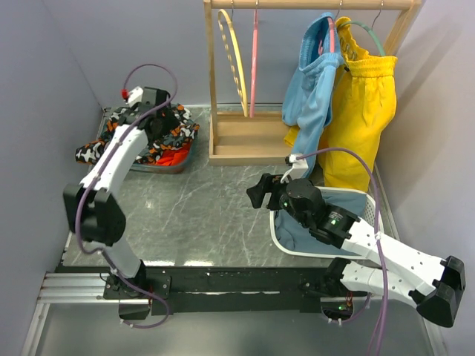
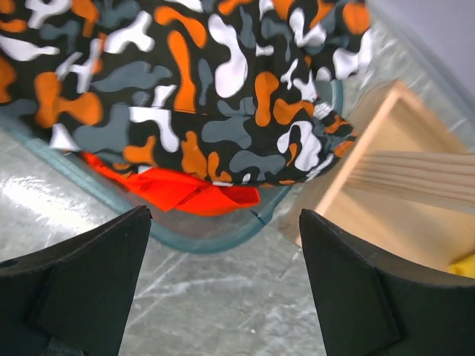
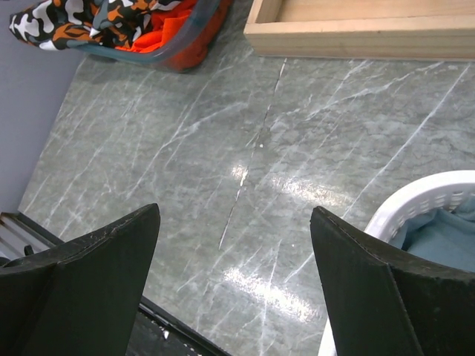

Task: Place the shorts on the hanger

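The camouflage shorts point(image 1: 177, 134) lie heaped in a grey-blue tray point(image 1: 168, 167) at the back left, spilling over its left edge. In the left wrist view the shorts point(image 2: 185, 89) fill the top, over a plain orange-red garment point(image 2: 178, 189). My left gripper point(image 1: 159, 123) hovers over the tray, open and empty; its fingers point(image 2: 225, 215) straddle the tray's rim point(image 2: 215, 241) and bare table. The pink hanger point(image 1: 254, 59) hangs from the wooden rail at the back. My right gripper point(image 1: 260, 194) is open and empty above mid-table point(image 3: 235, 210), with the shorts point(image 3: 67, 22) far off.
A yellow hanger point(image 1: 234, 59) hangs beside the pink one. The wooden rack base point(image 1: 249, 141) sits right of the tray. Light-blue shorts point(image 1: 312, 89) and yellow shorts point(image 1: 367, 111) hang at the right. A white basket point(image 1: 364, 202) stands under my right arm.
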Tool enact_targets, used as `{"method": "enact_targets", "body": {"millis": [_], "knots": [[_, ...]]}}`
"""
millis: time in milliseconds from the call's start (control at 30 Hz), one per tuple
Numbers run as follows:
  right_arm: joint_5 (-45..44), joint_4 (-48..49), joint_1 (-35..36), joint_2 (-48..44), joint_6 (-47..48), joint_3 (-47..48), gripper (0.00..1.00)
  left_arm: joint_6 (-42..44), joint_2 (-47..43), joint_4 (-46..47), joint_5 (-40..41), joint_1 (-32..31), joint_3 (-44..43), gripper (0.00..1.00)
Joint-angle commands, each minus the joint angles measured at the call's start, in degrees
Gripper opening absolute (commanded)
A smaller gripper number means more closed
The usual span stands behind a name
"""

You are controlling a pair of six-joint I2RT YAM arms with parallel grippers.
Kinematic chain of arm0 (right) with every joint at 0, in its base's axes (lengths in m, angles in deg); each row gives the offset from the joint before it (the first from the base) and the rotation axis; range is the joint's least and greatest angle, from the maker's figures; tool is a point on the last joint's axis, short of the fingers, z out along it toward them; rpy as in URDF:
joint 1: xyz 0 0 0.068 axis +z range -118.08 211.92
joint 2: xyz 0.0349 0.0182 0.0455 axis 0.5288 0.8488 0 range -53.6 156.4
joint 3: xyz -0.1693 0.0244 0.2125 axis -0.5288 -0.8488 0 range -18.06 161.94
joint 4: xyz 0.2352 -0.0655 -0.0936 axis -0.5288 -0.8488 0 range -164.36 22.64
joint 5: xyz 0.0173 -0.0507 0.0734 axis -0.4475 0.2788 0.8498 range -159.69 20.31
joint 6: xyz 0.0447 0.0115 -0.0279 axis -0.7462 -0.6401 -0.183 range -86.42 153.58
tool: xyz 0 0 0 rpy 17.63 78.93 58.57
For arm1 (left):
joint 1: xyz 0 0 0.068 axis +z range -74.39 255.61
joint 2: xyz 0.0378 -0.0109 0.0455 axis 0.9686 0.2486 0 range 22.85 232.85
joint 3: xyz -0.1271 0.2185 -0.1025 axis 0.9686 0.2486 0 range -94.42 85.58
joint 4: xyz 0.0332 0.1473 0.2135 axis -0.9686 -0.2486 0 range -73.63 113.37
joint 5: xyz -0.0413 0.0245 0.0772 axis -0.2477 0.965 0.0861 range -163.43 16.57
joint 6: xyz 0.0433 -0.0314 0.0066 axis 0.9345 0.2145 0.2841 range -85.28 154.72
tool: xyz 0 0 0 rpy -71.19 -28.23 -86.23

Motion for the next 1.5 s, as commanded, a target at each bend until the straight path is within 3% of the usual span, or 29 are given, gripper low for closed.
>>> {"method": "enact_targets", "body": {"millis": [0,233,433,533,633,667,733,767,1000,1167,1467], "knots": [[0.0,1.3,-0.3,0.7,0.7,3.2,0.89,5.0,7.0,1.8,-0.3,-1.7,-5.3,0.86],[0.7,2.4,-0.2,1.3,-0.1,3.0,0.89,7.8,15.7,3.6,5.3,-4.5,-9.7,0.83],[1.6,2.4,-0.2,1.9,-0.6,3.1,0.89,9.3,22.8,4.6,8.0,-5.3,-13.7,0.73],[1.9,2.2,-0.2,2.2,-0.6,3.6,0.89,9.9,23.5,7.5,8.5,-5.3,-12.8,0.59],[2.2,2.0,-0.2,2.3,-0.5,3.9,0.89,10.0,24.3,7.6,8.4,-5.2,-13.8,0.35],[2.2,2.1,-0.2,2.2,-0.5,4.0,0.89,9.8,24.6,6.9,8.5,-5.2,-15.1,0.18],[2.2,2.3,-0.2,2.1,-0.5,4.1,0.89,9.3,24.5,5.3,9.2,-5.2,-16.4,0.03],[2.3,2.3,-0.2,2.1,-0.5,4.2,0.89,8.9,23.8,4.4,10.6,-5.2,-17.5,0.01],[3.0,2.4,-0.2,3.2,0.4,5.2,0.89,9.6,14.2,2.1,13.8,-5.1,-19.4,0.01],[3.6,2.4,-0.2,4.3,0.9,6.3,0.89,12.7,7.3,-5.8,19.9,-5.2,-24.6,0.01],[5.2,1.8,-0.1,7.8,3.1,11.9,0.89,22.1,-16.2,1.8,9.7,-5.2,-20.2,0.01]]}}
